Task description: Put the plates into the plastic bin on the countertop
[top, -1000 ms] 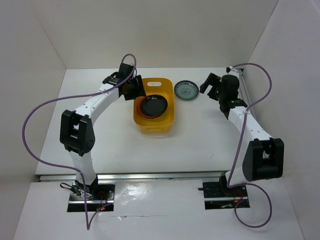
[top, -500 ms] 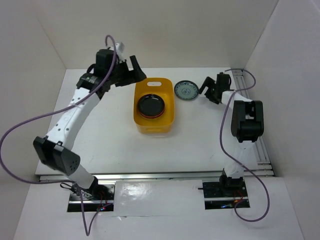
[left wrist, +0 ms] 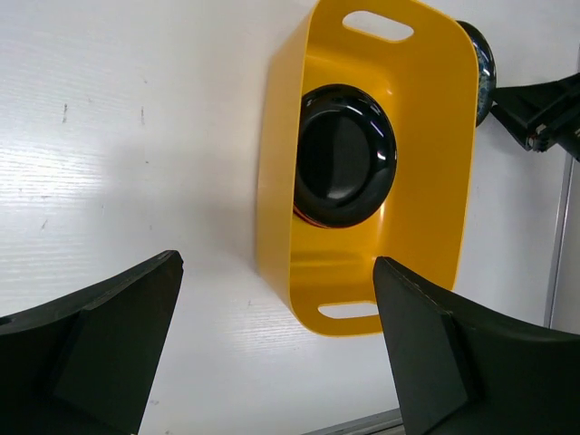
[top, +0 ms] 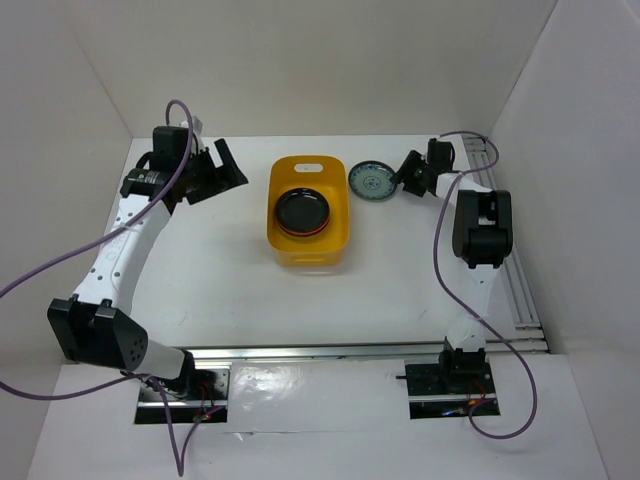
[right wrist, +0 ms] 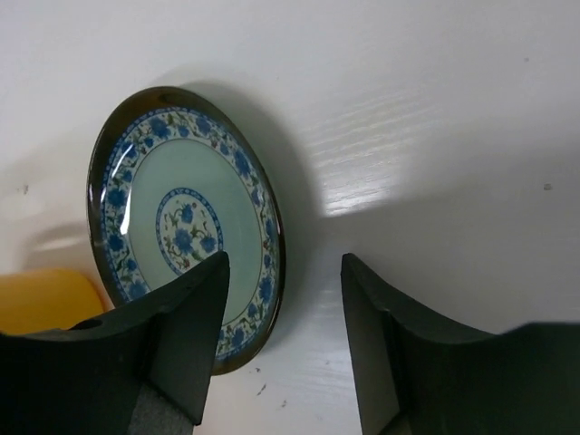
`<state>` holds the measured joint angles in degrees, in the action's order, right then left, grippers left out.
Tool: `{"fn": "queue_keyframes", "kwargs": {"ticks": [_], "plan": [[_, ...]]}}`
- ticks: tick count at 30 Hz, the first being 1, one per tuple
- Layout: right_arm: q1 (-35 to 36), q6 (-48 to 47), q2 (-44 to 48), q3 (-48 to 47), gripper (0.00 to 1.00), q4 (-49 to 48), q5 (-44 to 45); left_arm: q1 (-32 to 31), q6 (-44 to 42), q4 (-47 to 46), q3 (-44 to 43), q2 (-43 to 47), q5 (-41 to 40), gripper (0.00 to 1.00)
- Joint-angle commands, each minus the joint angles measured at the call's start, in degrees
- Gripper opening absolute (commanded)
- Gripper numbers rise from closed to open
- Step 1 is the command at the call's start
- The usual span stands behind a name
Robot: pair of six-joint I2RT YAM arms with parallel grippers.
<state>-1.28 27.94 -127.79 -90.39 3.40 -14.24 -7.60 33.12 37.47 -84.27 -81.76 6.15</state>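
Note:
The yellow-orange plastic bin (top: 308, 208) stands on the white countertop (top: 400, 270), with a glossy black plate (top: 302, 209) on top of a stack inside it; an orange rim shows beneath. The bin (left wrist: 453, 127) and the black plate (left wrist: 343, 156) also show in the left wrist view. A grey-blue patterned plate (top: 373, 181) lies flat to the right of the bin, and it also shows in the right wrist view (right wrist: 181, 217). My right gripper (top: 406, 176) (right wrist: 283, 299) is open, its jaws astride the plate's right rim. My left gripper (top: 220, 170) (left wrist: 276, 317) is open and empty, left of the bin.
White walls close in the back and both sides. A metal rail (top: 330, 352) runs along the front edge, and another rail (top: 512, 260) runs along the right wall. The right arm's purple cable (top: 440, 230) hangs over the right part of the countertop.
My left gripper has pulled back from the bin to the far left. My right gripper has moved left and down to the patterned plate's right rim, the arm now folded.

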Motion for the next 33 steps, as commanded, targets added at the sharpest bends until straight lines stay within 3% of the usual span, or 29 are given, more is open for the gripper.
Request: {"fn": "queue_keyframes", "kwargs": {"ticks": [1, 3, 5, 9, 14, 23, 33], "plan": [[-0.1, -0.1, -3.3, 1.2, 0.59, 3.3, -3.2, 2.2, -1.0, -1.4, -1.0, 3.0, 2.3, 1.00], [-0.1, -0.1, -4.0, 1.2, 0.48, 4.4, -3.7, 2.9, -1.0, -1.4, -1.0, 3.0, 2.3, 1.00], [-0.1, -0.1, -5.4, 1.2, 0.45, 5.2, -3.7, 3.6, -1.0, -1.4, -0.5, 3.0, 2.8, 1.00], [-0.7, 0.4, -6.5, 0.7, 0.30, 6.5, -3.2, 5.5, -1.6, -0.9, 0.7, 3.0, 4.0, 1.00], [-2.6, 3.7, -7.7, -1.6, 0.00, 9.5, -4.3, 6.7, -1.6, -0.9, 2.1, 4.1, 4.0, 1.00], [-3.1, 10.8, 0.0, -6.9, 0.00, 9.2, -1.5, 8.5, -1.0, -1.4, 3.8, 4.1, 6.2, 1.00], [0.1, 11.7, 20.4, -4.9, 0.00, 2.8, 8.7, 10.1, 3.3, -1.4, 6.9, 5.1, 1.6, 1.00]]}}
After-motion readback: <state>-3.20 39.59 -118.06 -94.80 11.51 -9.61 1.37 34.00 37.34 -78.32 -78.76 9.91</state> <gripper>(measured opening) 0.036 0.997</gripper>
